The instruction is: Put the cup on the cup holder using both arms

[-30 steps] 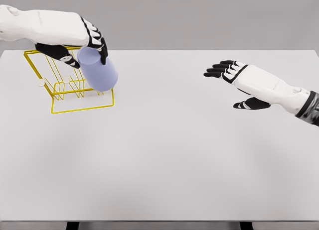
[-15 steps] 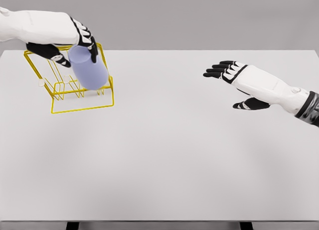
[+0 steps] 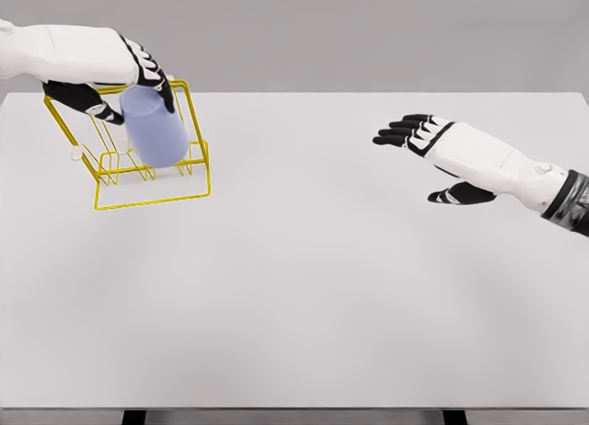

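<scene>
A pale blue cup [image 3: 155, 126] hangs upside down, slightly tilted, over the yellow wire cup holder [image 3: 152, 197] at the table's far left. My left hand [image 3: 118, 75] is shut on the cup's upper end, reaching in from the left edge. The cup's mouth sits among the holder's inner pegs; whether it touches them I cannot tell. My right hand [image 3: 425, 149] hovers open over the right side of the table, fingers spread and pointing left, far from the cup.
The white table [image 3: 322, 287] stretches wide in front of the holder. Its far edge runs just behind the holder and its near edge lies along the bottom of the view.
My left hand has carried the cup leftward and back, from the holder's right side to over its middle. The right hand has barely shifted.
</scene>
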Controlling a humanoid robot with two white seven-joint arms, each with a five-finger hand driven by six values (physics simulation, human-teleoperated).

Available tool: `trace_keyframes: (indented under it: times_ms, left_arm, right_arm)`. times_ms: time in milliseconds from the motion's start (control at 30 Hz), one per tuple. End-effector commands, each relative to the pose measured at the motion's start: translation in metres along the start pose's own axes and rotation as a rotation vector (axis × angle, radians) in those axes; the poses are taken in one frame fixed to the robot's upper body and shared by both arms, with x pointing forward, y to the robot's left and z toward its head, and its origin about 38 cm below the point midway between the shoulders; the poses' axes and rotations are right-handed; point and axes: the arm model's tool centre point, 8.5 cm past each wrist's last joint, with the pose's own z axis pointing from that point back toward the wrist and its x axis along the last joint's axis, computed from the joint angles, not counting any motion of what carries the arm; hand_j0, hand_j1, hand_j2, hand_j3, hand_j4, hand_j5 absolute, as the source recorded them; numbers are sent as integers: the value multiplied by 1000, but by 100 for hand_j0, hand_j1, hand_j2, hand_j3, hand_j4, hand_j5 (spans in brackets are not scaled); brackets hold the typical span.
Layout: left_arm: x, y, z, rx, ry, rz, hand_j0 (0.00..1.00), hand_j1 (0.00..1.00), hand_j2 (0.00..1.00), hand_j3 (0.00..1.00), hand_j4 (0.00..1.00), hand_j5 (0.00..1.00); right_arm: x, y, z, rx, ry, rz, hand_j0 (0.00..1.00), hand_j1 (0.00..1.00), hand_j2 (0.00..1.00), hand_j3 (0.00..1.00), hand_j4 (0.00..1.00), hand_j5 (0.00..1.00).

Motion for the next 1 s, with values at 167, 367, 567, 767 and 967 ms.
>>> trace_keyframes:
  times_ms: [167, 367, 567, 767, 967]
  left_arm:
    - [0, 3, 1, 7, 2, -3, 97, 97, 97, 97, 97, 97]
    - [18, 17, 31, 94, -38, 30, 99, 99, 99, 99, 99, 99]
    - [50, -14, 66, 194, -188, 319, 100, 100, 100, 100, 100, 100]
    - [71, -74, 49, 194, -313, 627, 100, 100, 100, 100, 100, 100]
    - [86, -129, 24, 130, -359, 784, 100, 100, 100, 100, 100, 100]
  right_arm:
    - [1, 0, -1, -5, -3, -7, 100, 100, 100, 100, 100, 100]
    - [1, 0, -1, -7, -3, -8, 100, 100, 100, 100, 100, 100]
    - [1, 1, -2, -5, -6, -10, 100, 100, 100, 100, 100, 100]
    - [1, 2, -3, -1, -7, -11, 100, 100, 100, 100, 100, 100]
    - [1, 3, -3, 1, -5, -10, 100, 100, 100, 100, 100, 100]
